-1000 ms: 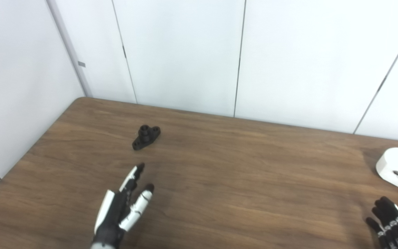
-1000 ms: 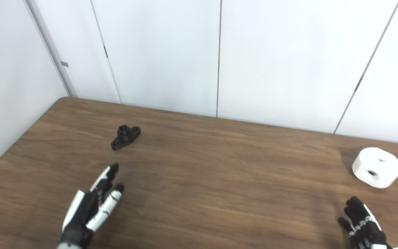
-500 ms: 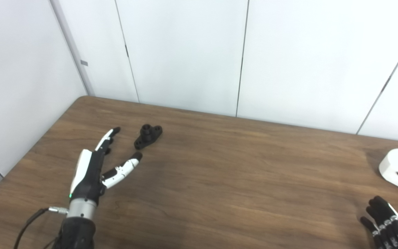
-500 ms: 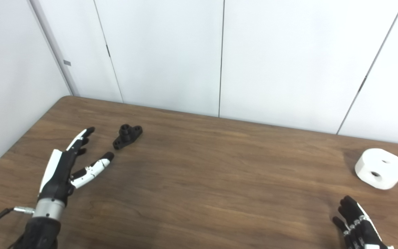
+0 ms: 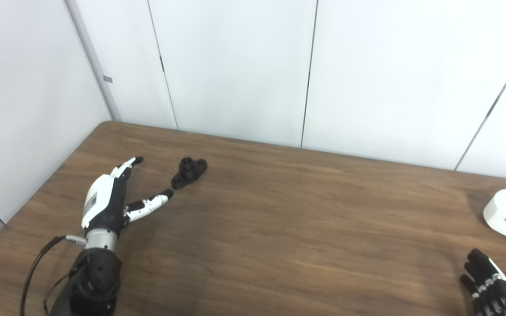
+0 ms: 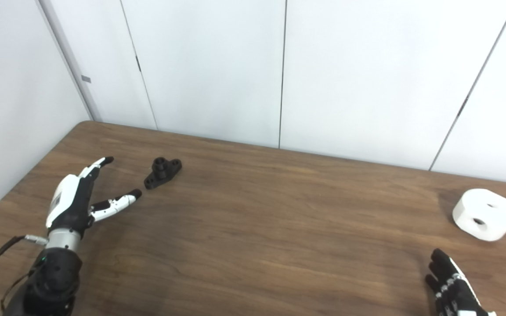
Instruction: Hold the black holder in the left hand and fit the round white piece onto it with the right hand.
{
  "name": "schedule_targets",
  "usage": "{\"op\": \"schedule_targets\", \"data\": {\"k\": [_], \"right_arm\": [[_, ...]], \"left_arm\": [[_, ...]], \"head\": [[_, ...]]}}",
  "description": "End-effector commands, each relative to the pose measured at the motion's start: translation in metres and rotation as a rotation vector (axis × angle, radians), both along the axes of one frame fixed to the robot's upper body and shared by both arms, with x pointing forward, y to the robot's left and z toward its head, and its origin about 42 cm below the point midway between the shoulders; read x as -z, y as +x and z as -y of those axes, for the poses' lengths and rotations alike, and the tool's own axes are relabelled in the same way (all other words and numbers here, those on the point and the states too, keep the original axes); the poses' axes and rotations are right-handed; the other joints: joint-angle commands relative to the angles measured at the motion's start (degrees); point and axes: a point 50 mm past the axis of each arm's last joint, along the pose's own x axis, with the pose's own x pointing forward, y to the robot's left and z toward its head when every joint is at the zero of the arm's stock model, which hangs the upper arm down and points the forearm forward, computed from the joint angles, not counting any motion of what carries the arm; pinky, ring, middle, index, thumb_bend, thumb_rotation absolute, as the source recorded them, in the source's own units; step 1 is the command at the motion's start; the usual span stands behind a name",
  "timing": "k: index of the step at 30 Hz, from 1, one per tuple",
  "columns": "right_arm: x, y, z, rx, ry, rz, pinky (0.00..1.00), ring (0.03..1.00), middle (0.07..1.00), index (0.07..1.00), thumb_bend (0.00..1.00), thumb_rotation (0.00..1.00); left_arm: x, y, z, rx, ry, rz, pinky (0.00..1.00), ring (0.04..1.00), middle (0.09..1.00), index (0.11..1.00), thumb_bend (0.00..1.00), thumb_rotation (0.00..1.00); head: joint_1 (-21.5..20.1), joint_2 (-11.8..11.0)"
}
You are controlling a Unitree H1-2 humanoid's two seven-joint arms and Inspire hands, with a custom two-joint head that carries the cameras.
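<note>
While the holder (image 5: 189,172) is lying on the table (image 5: 279,228) toward ten o'clock, the left hand (image 5: 111,199) is hovering just beside it at its seven o'clock, holding nothing, with fingers (image 5: 125,164) and thumb spread wide. Its thumb tip is pointing at the holder's near end, close to it, though contact cannot be told. The white piece (image 6: 484,214) is sitting flat near the table's edge at three o'clock, well apart from the holder. At five o'clock the right hand (image 6: 451,292) is reaching in from the bottom edge, fingers extended and apart, empty, near the white piece but not touching it.
</note>
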Motion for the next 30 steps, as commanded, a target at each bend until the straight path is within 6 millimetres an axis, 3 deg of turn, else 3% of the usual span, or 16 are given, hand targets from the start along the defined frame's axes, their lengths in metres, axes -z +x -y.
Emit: {"op": "schedule_targets", "data": {"k": [1, 13, 30], "right_arm": [[0.006, -0.033, -0.001, 0.004, 0.006, -0.029, 0.96, 0.960, 0.936, 0.890, 0.80, 0.90], [0.004, -0.037, -0.004, 0.014, 0.009, -0.033, 0.95, 0.953, 0.931, 0.895, 0.77, 0.91], [0.002, -0.042, -0.003, 0.016, 0.013, -0.028, 0.94, 0.946, 0.922, 0.885, 0.76, 0.90]], "left_arm": [[-0.026, 0.018, -0.004, 0.008, 0.094, 0.098, 1.00, 0.956, 0.911, 0.860, 0.86, 0.44], [-0.024, 0.066, -0.004, -0.002, 0.127, 0.002, 1.00, 0.971, 0.919, 0.829, 0.90, 0.46], [-0.012, 0.104, 0.005, 0.031, 0.134, -0.064, 1.00, 0.956, 0.908, 0.815, 0.89, 0.43]], "head": [[-0.07, 0.09], [-0.83, 0.37], [-1.85, 0.98]]}}
